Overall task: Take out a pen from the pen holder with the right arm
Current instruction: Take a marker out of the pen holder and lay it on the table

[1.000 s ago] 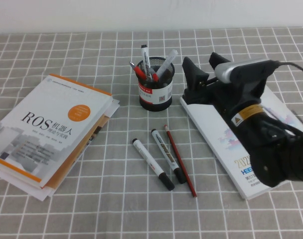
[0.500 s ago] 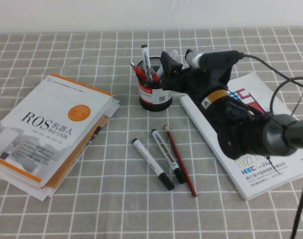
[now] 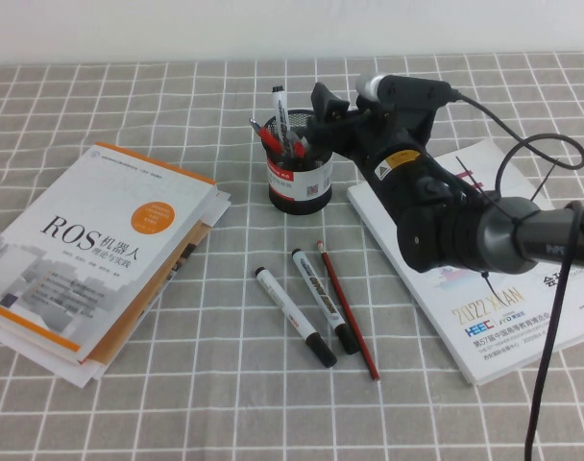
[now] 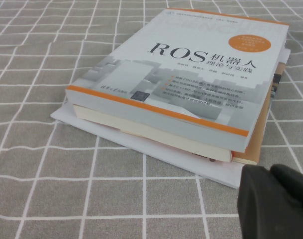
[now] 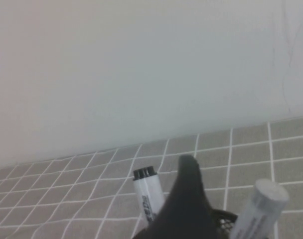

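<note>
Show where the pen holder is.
High view: the pen holder stands mid-table, right of the ROS book, the open right gripper at its right rim; the left gripper is near that book.

We see a table under a grey cloth (image 3: 129,403) w/ white grid lines. Left side: book stack (image 3: 90,250), ROS title on top, thinner book & white sheets beneath. Centre, toward the back: black mesh pen holder (image 3: 300,182), upright. In front of it, side by side & approx. parallel: two markers, red pencil (image 3: 348,309). Right side: white booklet (image 3: 494,327) lying flat, its corner just beside the holder.
</note>
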